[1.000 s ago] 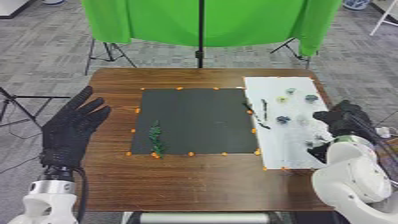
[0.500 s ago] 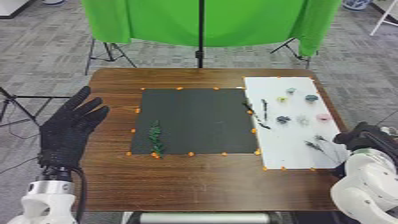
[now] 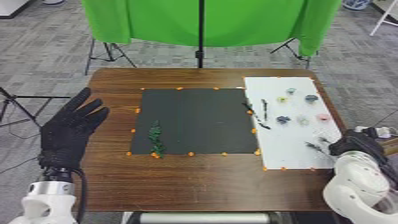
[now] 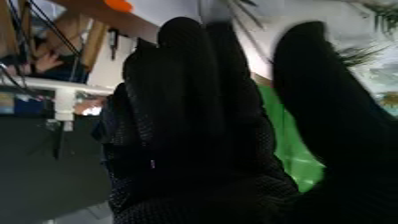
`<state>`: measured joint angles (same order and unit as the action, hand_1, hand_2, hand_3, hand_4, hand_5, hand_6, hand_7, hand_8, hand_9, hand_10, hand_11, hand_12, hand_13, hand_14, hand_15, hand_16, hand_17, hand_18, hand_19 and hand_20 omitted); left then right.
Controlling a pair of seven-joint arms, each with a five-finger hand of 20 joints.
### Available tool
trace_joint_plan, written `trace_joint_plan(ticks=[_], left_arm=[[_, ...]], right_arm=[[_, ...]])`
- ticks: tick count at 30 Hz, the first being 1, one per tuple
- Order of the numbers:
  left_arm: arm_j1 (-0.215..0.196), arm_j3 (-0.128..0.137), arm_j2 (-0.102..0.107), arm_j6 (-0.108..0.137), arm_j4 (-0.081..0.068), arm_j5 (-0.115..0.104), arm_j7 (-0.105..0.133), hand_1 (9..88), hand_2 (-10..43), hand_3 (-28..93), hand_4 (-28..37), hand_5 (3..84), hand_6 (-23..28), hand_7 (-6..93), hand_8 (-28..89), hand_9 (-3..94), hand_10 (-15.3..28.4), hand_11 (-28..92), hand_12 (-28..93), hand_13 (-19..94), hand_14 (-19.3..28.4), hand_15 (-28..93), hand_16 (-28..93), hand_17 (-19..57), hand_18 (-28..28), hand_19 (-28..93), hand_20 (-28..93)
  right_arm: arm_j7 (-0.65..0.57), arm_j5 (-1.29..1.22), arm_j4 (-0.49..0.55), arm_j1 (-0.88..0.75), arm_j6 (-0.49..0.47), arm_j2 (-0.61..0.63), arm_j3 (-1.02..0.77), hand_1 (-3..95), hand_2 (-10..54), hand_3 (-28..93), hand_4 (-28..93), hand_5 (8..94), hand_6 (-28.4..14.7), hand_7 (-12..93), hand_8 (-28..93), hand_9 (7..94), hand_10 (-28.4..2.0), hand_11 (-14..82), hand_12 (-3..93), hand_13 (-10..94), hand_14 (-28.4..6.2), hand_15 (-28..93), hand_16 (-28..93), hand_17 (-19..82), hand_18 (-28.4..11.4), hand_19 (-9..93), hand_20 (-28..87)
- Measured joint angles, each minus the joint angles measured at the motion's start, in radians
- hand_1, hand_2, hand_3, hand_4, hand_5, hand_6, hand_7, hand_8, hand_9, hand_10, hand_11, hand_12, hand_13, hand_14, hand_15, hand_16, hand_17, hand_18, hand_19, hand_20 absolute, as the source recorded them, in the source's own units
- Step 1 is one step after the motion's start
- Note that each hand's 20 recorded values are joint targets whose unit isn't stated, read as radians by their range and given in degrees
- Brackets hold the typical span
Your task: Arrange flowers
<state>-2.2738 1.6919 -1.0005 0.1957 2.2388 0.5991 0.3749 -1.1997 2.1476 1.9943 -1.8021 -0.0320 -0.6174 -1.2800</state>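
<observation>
Fingers half-curled and empty, thumb apart, the right hand point(image 3: 352, 143) is beside the feathery sprig point(image 3: 314, 146) on the white sheet's point(image 3: 276, 159) near right part; the left hand point(image 3: 71, 127) is open. Pinching the bare stem low should spare the leaves.

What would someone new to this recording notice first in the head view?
Probably the bright green cloth hanging beyond the table's far edge. Next, the dark mat mid-table, with a leafy green sprig at its left, and the white sheet beside it, dotted with small flowers. The black-gloved left hand also stands out.
</observation>
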Motion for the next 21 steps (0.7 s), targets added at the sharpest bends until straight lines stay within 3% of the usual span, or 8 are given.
trace_joint_plan(ticks=[7, 13, 16, 21], left_arm=[[-0.008, 0.01, -0.007, 0.001, 0.003, 0.0, -0.009, 23.7, 5.6, 81, -23.8, 39.4, 9.7, 11.2, -9, 35.6, 20.0, 24, 11, 27, 28.0, 50, -8, -8.8, 26.3, 54, 13], [-0.016, 0.016, -0.017, 0.002, 0.007, 0.002, -0.018, 23.8, 5.6, 81, -23.9, 39.5, 9.7, 11.2, -9, 35.6, 20.0, 24, 11, 27, 28.0, 50, -8, -8.8, 26.3, 54, 13], [-0.019, 0.019, -0.02, 0.002, 0.01, 0.004, -0.024, 23.8, 5.6, 81, -23.9, 39.5, 9.7, 11.3, -9, 35.6, 20.0, 24, 11, 27, 28.0, 50, -8, -8.8, 26.3, 54, 13], [-0.036, 0.048, -0.031, 0.004, 0.024, 0.01, -0.041, 23.7, 5.5, 81, -23.8, 39.5, 9.7, 11.4, -9, 35.6, 20.0, 24, 11, 27, 28.0, 51, -8, -8.8, 26.3, 54, 13]], right_arm=[[0.015, 0.058, 0.009, -0.01, 0.019, 0.003, 0.013, 54.0, -9.5, 72, -28, 88.0, -2.5, 19, 8, 87.0, -11.0, 43.5, 21.0, 76, -11.3, 76, 17, 39, -26.1, 93, 50], [0.05, 0.135, 0.105, -0.013, 0.08, -0.003, -0.003, 54.0, -9.5, 74, -28, 89.2, -3.1, 18, 9, 88.3, -12.0, 43.9, 20.7, 77, -11.3, 77, 17, 41, -26.4, 93, 55], [0.095, 0.142, 0.142, 0.05, 0.076, -0.022, 0.035, 53.9, -9.5, 74, -28, 89.4, -3.2, 18, 9, 88.6, -12.4, 44.1, 20.4, 77, -11.3, 77, 17, 41, -26.5, 93, 55], [0.152, 0.135, 0.134, 0.265, 0.04, -0.11, 0.221, 53.0, -9.5, 75, -28, 89.9, -3.0, 18, 10, 88.9, -11.8, 44.8, 20.0, 78, -11.8, 77, 17, 42, -26.6, 93, 57]])
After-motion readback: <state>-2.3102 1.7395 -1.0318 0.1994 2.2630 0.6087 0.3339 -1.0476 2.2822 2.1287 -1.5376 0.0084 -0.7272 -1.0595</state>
